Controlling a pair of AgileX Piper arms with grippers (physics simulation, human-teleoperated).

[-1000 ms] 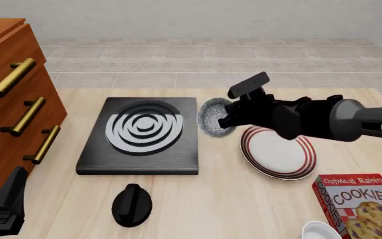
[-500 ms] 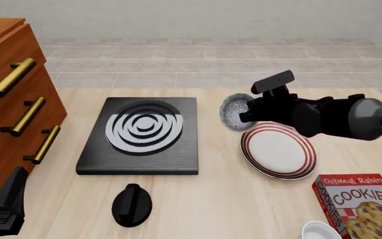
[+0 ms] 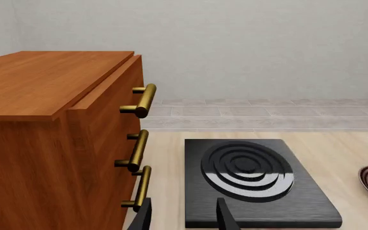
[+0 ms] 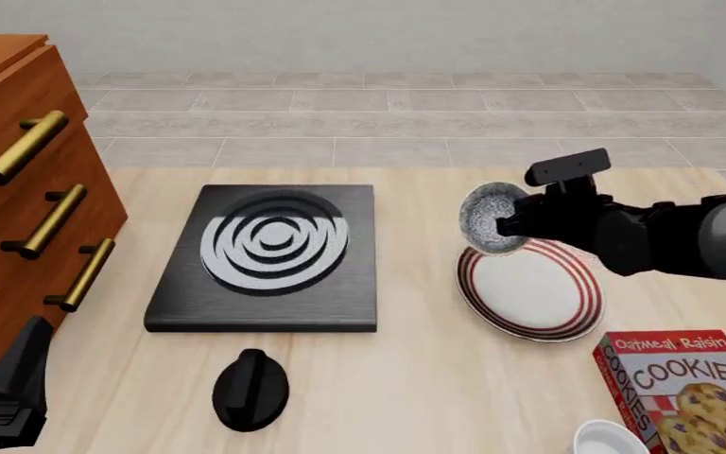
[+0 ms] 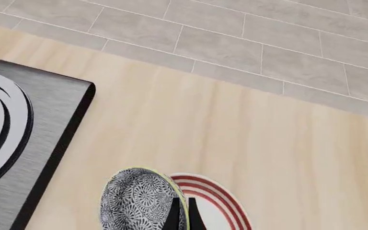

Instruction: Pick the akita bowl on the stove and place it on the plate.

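Two fingers of the left gripper (image 3: 182, 218) stand spread and empty before the stove (image 3: 256, 184) in the left wrist view. From the front, the right gripper (image 4: 505, 225) pinches the akita bowl (image 4: 490, 219), tilted, speckled grey-white inside, above the plate's (image 4: 529, 291) far-left rim. Right wrist view: fingers (image 5: 189, 215) clamp the bowl's rim, its speckled grey-white inside showing.

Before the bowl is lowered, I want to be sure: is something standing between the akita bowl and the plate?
Nothing visible does. The right gripper holds the akita bowl tilted at the far-left rim of the plate, whose white centre is bare.
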